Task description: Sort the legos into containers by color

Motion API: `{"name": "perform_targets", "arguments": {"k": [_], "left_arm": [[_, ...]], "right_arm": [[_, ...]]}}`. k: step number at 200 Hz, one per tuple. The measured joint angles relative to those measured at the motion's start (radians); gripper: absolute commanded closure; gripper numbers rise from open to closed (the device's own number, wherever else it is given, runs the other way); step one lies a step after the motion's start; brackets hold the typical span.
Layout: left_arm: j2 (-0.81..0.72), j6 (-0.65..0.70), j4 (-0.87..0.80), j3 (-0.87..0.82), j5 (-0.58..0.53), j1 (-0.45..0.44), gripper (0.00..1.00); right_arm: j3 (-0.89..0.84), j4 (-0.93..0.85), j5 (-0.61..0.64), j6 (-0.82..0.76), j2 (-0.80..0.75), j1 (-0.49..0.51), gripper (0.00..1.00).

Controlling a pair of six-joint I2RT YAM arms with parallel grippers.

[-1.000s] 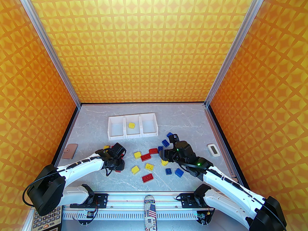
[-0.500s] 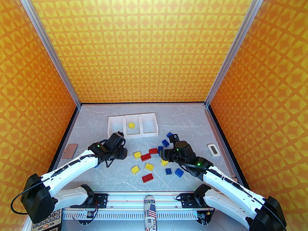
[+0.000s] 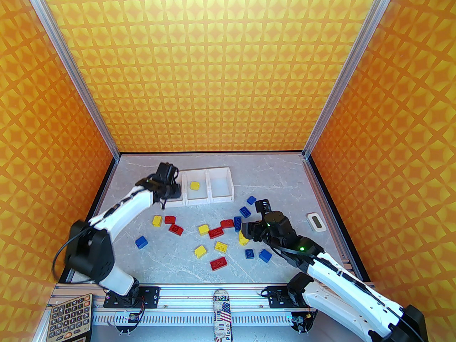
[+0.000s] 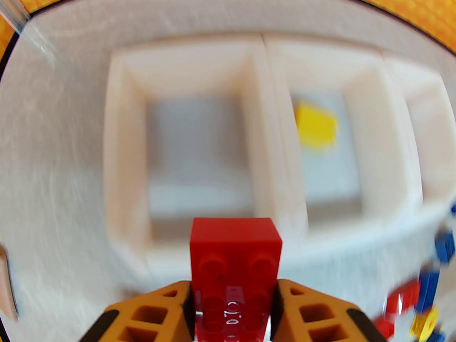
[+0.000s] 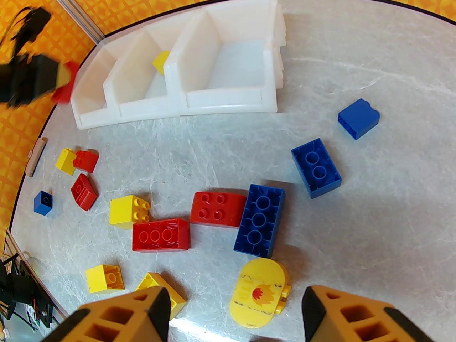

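Done: one yellow brick [image 3: 194,186] in middle bin [image 3: 197,201]
Left end effector [image 4: 233,298]: holds red brick [image 4: 235,248] at left bin [image 4: 124,119]
Right end effector [image 5: 236,299]: wide, empty
Remaining: most bricks [image 3: 218,263] on table [image 3: 270,176]

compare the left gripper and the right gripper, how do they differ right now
The left gripper is shut on a red brick; the right gripper is open and holds nothing. The left gripper is up at the left bin; the right gripper hangs above a yellow rounded piece, nearer the arm bases. Both have orange fingers with black pads.
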Motion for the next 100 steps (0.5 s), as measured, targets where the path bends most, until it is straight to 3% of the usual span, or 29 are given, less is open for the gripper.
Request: {"name": "perform_targets", "arguments": {"k": [42, 70, 100], "left_arm": [[0.145, 0.016, 0.008, 0.111, 0.011, 0.042, 0.21], [0.109, 0.002, 0.035, 0.069, 0.037, 0.027, 0.17], [-0.100, -0.048, 0.085, -0.103, 0.052, -0.043, 0.16]], "right_arm": [[-0.001, -0.025, 0.008, 0.000, -0.031, 0.000, 0.31], [-0.006, -0.027, 0.026, 0.000, -0.031, 0.000, 0.31], [-0.009, -0.031, 0.066, -0.001, -0.007, 0.000, 0.27]]}}
